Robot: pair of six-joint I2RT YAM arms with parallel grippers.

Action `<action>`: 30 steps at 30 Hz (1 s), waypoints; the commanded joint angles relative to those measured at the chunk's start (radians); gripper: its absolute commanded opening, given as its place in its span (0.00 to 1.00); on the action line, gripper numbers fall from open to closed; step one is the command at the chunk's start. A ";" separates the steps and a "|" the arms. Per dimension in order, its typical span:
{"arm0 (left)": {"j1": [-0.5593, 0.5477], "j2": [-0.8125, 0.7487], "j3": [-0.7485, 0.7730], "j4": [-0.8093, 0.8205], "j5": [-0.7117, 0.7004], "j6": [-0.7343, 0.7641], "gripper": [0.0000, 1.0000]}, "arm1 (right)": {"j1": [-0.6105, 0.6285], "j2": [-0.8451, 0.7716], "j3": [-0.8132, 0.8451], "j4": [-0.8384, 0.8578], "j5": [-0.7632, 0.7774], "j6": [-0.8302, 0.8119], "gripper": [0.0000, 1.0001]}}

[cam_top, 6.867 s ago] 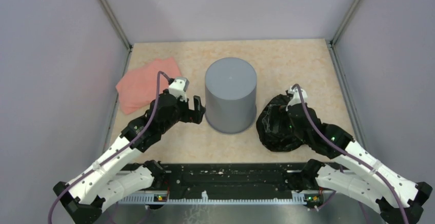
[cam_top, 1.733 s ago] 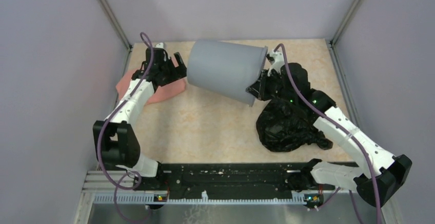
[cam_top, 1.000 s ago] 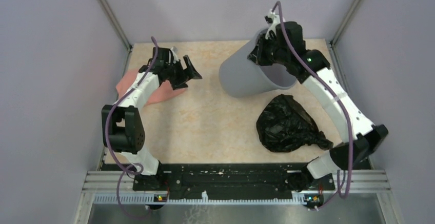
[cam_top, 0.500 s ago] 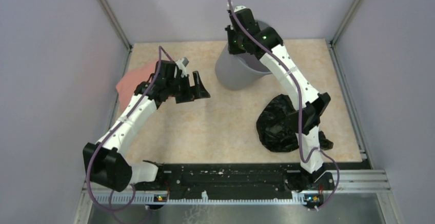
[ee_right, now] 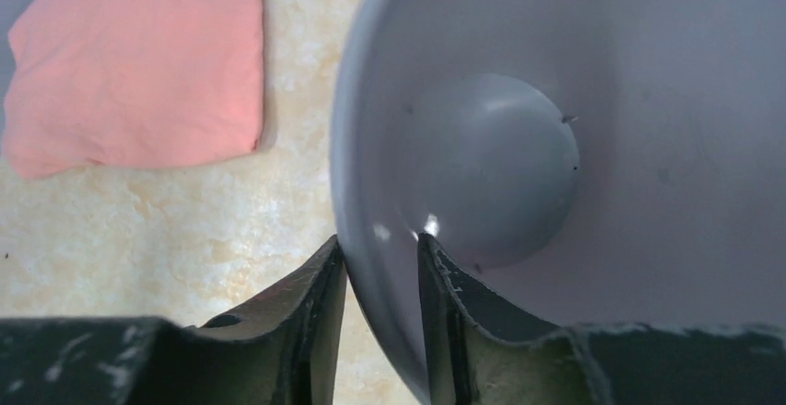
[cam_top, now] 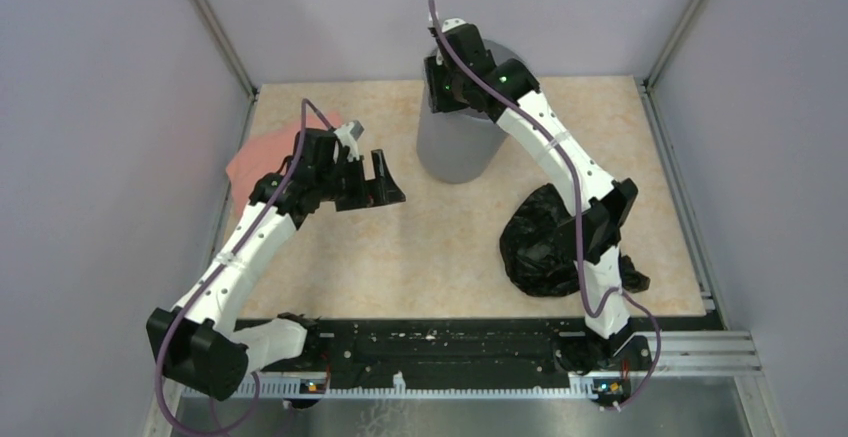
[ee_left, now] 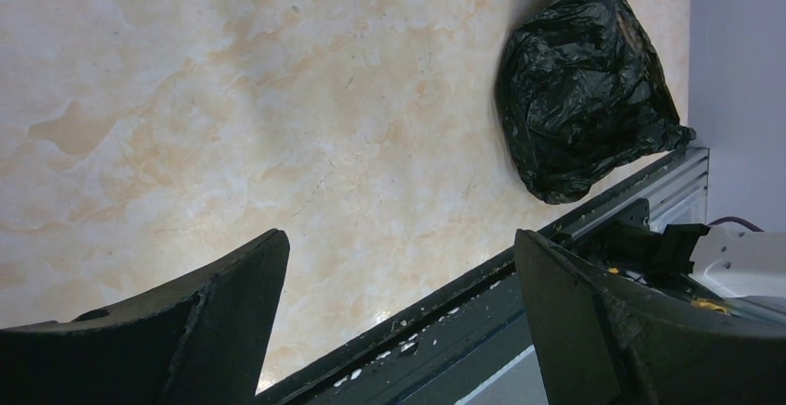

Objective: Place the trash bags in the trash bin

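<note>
The crinkled, glossy black trash bag (cam_top: 540, 257) lies heaped at the near right of the marbled beige bench (cam_top: 430, 247), the left tool (ee_left: 399, 238) gapes empty mid-bench near a folded salmon cloth (cam_top: 255, 162), and farther back the smooth grey trash bin (cam_top: 455, 152) stands mouth-up, the right tool (ee_right: 380, 240) straddling its rim, whether clamped I cannot tell.

A salmon-pink folded cloth (cam_top: 255, 169) lies flat on the beige marbled table (cam_top: 440, 242), near the table's far left corner.
</note>
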 commanded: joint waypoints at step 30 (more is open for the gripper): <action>-0.059 -0.037 0.051 -0.026 0.098 0.065 0.98 | 0.008 -0.401 -0.241 -0.053 0.015 0.127 0.92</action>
